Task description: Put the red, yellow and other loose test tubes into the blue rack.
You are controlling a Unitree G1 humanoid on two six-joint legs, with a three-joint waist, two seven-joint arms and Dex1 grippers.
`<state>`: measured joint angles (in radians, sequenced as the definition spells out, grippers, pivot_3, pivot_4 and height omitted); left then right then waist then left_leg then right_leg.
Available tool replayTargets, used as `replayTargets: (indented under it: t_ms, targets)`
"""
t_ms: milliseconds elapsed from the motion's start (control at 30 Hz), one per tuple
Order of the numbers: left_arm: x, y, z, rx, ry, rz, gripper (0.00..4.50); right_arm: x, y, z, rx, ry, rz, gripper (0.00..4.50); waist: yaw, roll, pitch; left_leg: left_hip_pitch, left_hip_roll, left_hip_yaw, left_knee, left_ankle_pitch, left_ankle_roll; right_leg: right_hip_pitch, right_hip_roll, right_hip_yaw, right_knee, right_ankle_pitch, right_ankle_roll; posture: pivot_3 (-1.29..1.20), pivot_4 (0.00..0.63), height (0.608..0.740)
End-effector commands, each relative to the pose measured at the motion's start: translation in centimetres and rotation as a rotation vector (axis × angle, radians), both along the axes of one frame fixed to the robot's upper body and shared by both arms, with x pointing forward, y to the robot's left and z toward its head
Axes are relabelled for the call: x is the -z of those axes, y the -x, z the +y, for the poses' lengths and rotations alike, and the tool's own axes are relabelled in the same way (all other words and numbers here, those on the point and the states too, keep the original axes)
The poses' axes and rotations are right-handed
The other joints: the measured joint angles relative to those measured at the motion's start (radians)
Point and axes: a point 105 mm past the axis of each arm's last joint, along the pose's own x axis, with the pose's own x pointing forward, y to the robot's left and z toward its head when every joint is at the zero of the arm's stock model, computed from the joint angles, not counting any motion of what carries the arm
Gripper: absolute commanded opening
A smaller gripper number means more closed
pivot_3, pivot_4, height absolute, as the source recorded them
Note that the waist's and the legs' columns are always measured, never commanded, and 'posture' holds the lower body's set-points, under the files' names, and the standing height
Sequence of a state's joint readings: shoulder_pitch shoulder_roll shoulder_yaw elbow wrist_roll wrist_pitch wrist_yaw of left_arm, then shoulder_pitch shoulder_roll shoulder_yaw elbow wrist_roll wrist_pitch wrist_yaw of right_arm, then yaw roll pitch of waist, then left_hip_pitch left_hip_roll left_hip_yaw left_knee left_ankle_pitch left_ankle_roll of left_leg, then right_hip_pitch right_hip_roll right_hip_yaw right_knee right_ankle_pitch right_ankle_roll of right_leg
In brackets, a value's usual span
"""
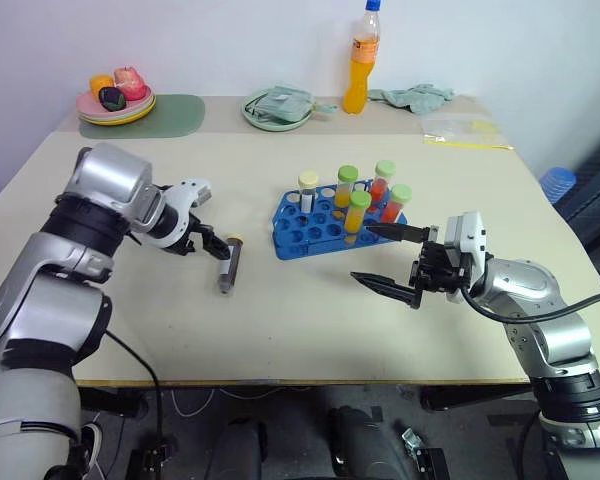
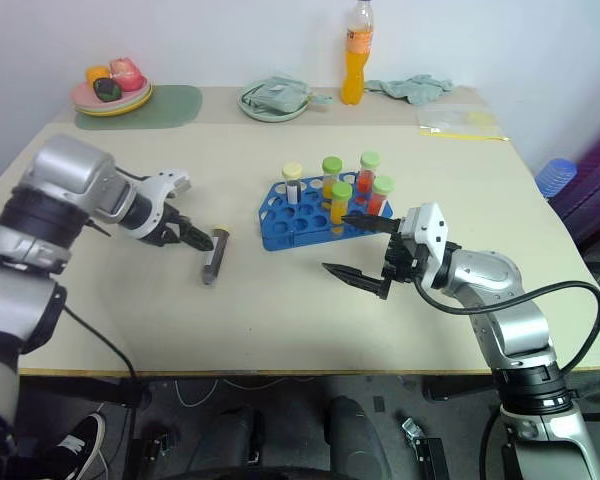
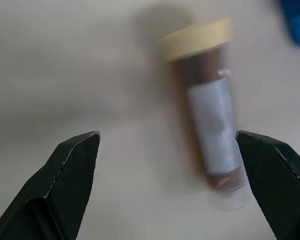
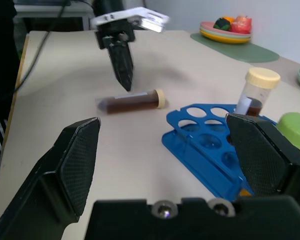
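A brown tube [image 1: 228,266] lies flat on the table left of the blue rack [image 1: 325,226]. The left claw [image 1: 216,246] hangs wide open just above it, holding nothing. The right claw [image 1: 392,260], beside the rack, is wide open and empty too.

Bright, even light covers the table [image 1: 280,330], and shadows are soft. The brown tube [image 3: 210,110] looks blurred in the left wrist view.
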<state>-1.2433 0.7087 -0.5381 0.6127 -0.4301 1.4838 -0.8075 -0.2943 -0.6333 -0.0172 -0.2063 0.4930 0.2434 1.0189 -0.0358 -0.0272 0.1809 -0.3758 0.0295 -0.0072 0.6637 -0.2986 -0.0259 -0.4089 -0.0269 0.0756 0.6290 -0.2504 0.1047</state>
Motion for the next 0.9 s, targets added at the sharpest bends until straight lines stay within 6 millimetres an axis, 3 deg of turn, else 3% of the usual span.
replayTargets:
  t_ms: [33, 333, 800, 900]
  targets:
    - [-0.6, -0.7, 0.1, 0.014, -0.008, -0.021, 4.5, -1.2, 0.4, 0.2, -0.007, -0.005, -0.051, 4.43, -0.004, 0.0, 0.0, 0.0, 0.0, 0.0, 0.0, 0.0, 0.0, 0.0, 0.0, 0.0, 0.0, 0.0, 0.0, 0.0, 0.15, 0.74]
    - [0.9, 0.8, -0.9, 0.024, 0.028, 0.131, 4.5, -1.2, 0.4, -0.2, 0.025, -0.002, -0.046, 4.43, -0.007, 0.0, 0.0, 0.0, 0.0, 0.0, 0.0, 0.0, 0.0, 0.0, 0.0, 0.0, 0.0, 0.0, 0.0, 0.0, 0.15, 0.74]
    - [2.7, 0.8, -1.1, -0.042, 0.038, 0.147, 4.5, -1.3, 0.2, 0.1, 0.027, -0.004, -0.052, 4.43, -0.002, 0.001, 0.0, 0.001, 0.0, 0.0, 0.0, 0.0, 0.0, 0.0, 0.0, 0.0, 0.001, 0.0, 0.0, 0.0, 0.15, 0.74]
    - [3.1, 1.2, -1.5, -0.05, 0.063, 0.164, 3.25, -1.3, 0.1, 0.0, 0.034, -0.003, -0.056, 4.5, -0.002, 0.002, -0.001, 0.001, 0.0, 0.0, 0.0, 0.0, 0.0, 0.001, 0.0, 0.0, 0.001, 0.0, 0.0, 0.0, 0.15, 0.74]
